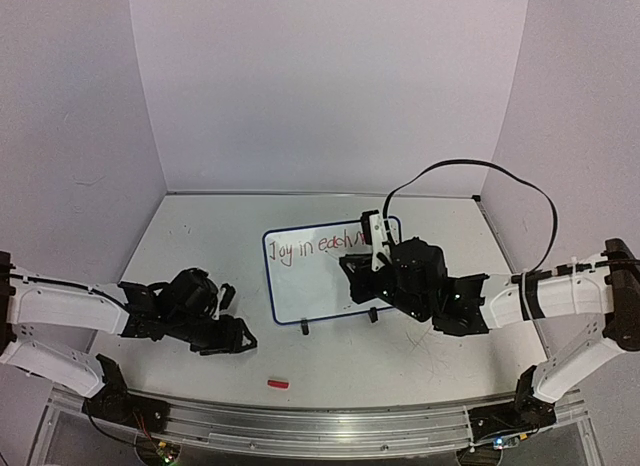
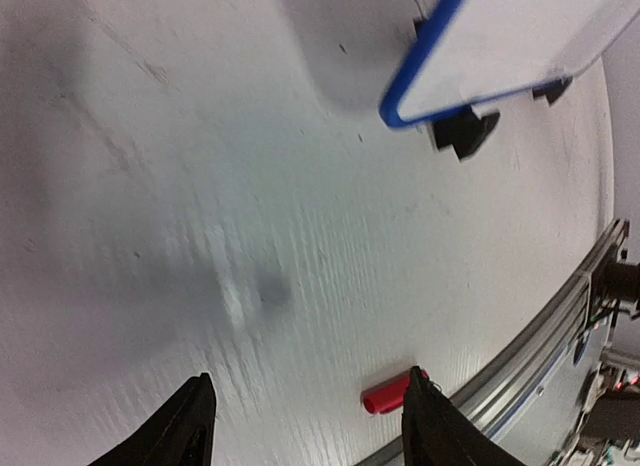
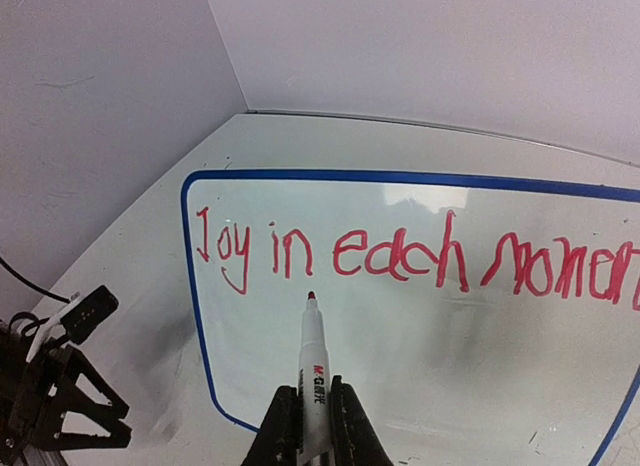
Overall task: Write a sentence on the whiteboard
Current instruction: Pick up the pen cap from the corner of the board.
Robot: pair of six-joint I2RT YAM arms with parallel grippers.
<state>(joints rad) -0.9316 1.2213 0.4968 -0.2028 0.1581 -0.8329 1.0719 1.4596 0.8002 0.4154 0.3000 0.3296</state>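
Right wrist view shows my right gripper (image 3: 313,414) clamped on a white red-tipped marker (image 3: 313,351), its tip mid-frame just below the red handwritten sentence (image 3: 400,261) crossing the glossy blue-rimmed whiteboard (image 3: 192,286); the writing seems finished, though its end runs off the right edge; my left gripper (image 2: 305,416) stands open and empty, a small red cap (image 2: 388,394) at lower centre of its view; next, I judge, recapping needs careful alignment.

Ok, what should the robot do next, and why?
Probably move the open left gripper onto the red cap near its finger: the sentence looks finished, and the right gripper holds the uncapped marker, tip below the letters on the whiteboard.
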